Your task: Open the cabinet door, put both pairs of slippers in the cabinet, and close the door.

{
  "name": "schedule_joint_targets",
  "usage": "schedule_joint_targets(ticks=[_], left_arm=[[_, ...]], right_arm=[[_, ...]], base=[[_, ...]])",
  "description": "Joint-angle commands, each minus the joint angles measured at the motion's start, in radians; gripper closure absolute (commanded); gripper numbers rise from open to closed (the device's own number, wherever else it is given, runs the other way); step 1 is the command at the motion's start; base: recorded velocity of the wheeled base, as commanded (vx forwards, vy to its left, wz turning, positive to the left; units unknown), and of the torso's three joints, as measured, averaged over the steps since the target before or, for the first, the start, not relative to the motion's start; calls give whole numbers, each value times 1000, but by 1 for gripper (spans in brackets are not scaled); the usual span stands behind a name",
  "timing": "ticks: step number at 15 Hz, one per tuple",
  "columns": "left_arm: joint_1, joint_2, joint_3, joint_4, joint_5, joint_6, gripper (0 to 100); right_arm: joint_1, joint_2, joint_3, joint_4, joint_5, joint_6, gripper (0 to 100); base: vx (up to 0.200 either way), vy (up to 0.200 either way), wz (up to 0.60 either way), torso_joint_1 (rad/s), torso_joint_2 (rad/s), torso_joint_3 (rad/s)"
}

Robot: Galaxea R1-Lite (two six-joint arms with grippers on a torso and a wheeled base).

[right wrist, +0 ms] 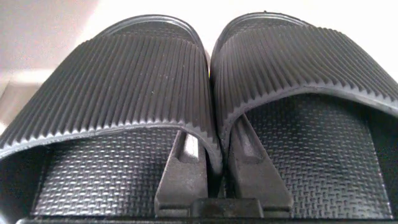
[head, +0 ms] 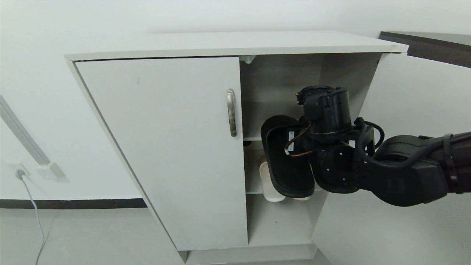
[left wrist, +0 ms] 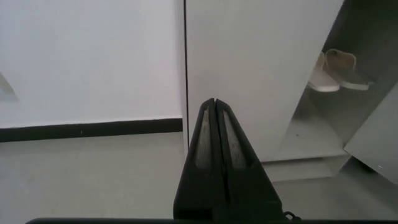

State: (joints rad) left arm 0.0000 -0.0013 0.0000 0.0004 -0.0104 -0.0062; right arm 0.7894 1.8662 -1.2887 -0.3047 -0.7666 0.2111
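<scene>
Cabinet stands with its right door swung wide. Black slippers hang side by side just before the middle shelf, in front of the white slippers lying there. They look light, rubbery and bendy, and the ribbed straps, pinched where they meet, seem the surest hold. Right arm lies level across the opening, its jaws clamped on both straps. Left jaws are pressed together, empty, outside the left door.

Slipper pair before cabinet shelves, other pair seemingly behind

Bare room — white cabinet, plain wall, grey floor, socket.
</scene>
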Motion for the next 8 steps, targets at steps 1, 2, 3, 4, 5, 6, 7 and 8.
schedule_joint_targets(ticks=[1, 2, 3, 4, 5, 6, 7, 8], left_arm=[[0, 1, 0, 0, 0, -1, 100], [0, 1, 0, 0, 0, 0, 100], [0, 1, 0, 0, 0, -1, 100], [0, 1, 0, 0, 0, -1, 100], [0, 1, 0, 0, 0, -1, 100], [0, 1, 0, 0, 0, -1, 100], [0, 1, 0, 0, 1, -1, 100], [0, 1, 0, 0, 1, -1, 100]], right_arm=[[1, 13, -12, -1, 0, 1, 100], [1, 25, -20, -1, 0, 1, 100], [1, 33, -31, -1, 1, 1, 100], [-1, 42, -41, -1, 6, 1, 100], [-1, 47, -50, 4, 21, 1, 100], [-2, 54, -64, 9, 38, -1, 100], [-15, 68, -87, 10, 46, -1, 100], [-27, 87, -112, 18, 49, -6, 100]], base=[[0, 0, 0, 0, 0, 0], [0, 0, 0, 0, 0, 0], [0, 0, 0, 0, 0, 0], [0, 0, 0, 0, 0, 0], [0, 0, 0, 0, 0, 0], [0, 0, 0, 0, 0, 0], [0, 0, 0, 0, 0, 0], [0, 0, 0, 0, 0, 0]])
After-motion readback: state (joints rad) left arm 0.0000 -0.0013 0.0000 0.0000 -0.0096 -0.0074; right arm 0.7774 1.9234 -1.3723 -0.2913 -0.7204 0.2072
